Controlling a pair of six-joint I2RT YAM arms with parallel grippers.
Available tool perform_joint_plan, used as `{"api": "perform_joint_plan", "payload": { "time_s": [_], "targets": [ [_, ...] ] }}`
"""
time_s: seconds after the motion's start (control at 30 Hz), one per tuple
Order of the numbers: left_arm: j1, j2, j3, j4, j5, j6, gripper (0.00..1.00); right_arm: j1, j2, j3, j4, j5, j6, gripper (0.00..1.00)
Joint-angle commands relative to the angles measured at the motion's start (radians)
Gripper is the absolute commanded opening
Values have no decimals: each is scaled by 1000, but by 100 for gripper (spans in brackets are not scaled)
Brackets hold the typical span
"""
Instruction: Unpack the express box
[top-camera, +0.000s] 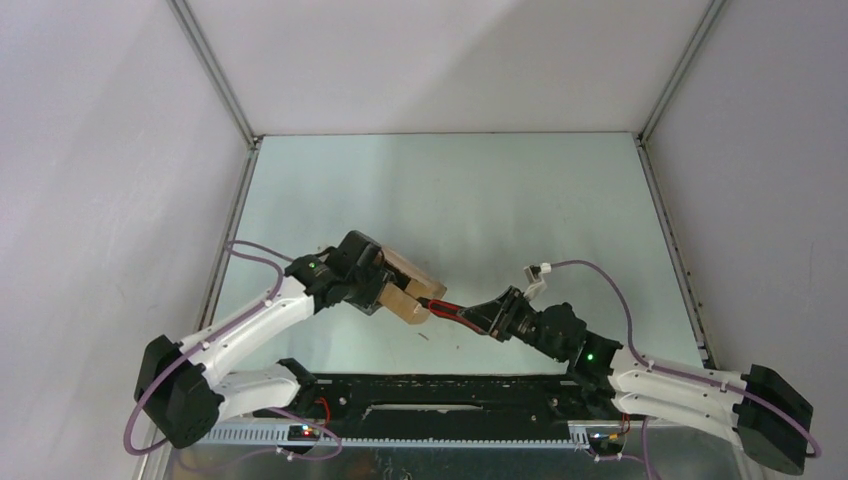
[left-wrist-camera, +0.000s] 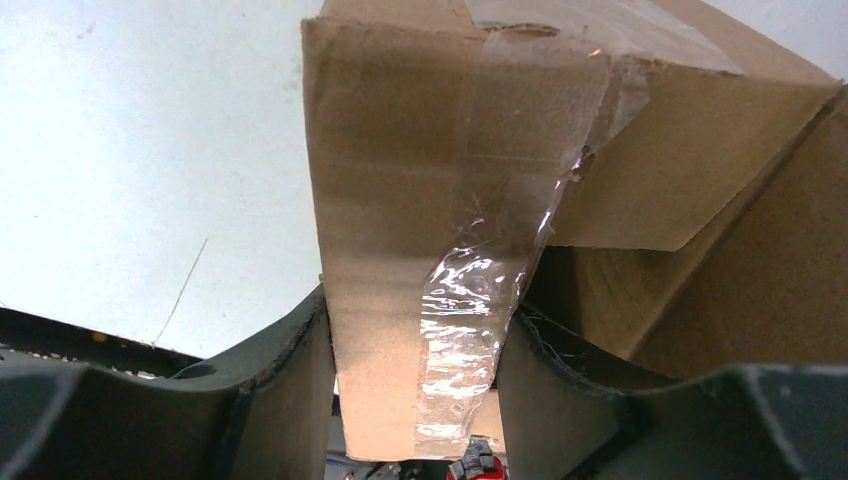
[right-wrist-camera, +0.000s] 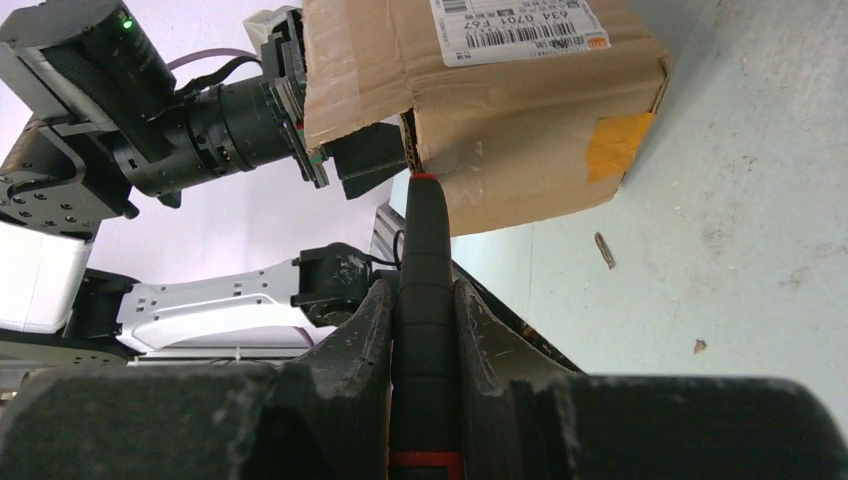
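Note:
The express box, a brown carton, hangs tilted just above the table near the front centre. My left gripper is shut on it: in the left wrist view both fingers press a cardboard flap that carries clear tape. The right wrist view shows the box with a white barcode label and an orange tape patch. My right gripper is shut on a red-and-black utility knife. Its tip meets the box's lower edge beside an open flap.
A black rail runs along the table's near edge between the arm bases. Small scraps lie on the table in front of the box. White walls with metal corner posts enclose the workspace on three sides.

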Motion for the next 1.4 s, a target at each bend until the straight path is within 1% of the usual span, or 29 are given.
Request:
{"api": "perform_joint_plan", "payload": {
  "time_s": [0.0,0.17,0.23,0.37,0.47,0.63,0.8,1.37],
  "targets": [
    [-12,-59,22,245,-75,-130,0,84,91,35,26,-124,32,0],
    [-19,-66,23,244,-95,-130,0,94,158,35,70,-131,43,0],
    [-4,-83,8,234,-108,-124,0,78,137,23,54,-137,43,0],
    [67,-107,-17,205,-85,-75,0,44,50,7,-32,-148,28,0],
    [83,-118,-35,210,-56,-60,0,15,-8,0,-78,-160,13,0],
    [85,-101,-25,190,-32,-43,0,-10,-42,-2,-117,-173,-4,0],
    [97,-124,-38,183,-50,-28,0,-20,-79,-27,-129,-177,6,0],
    [101,-114,-46,179,-72,8,0,-40,-140,-36,-163,-201,12,0]
  ]
}}
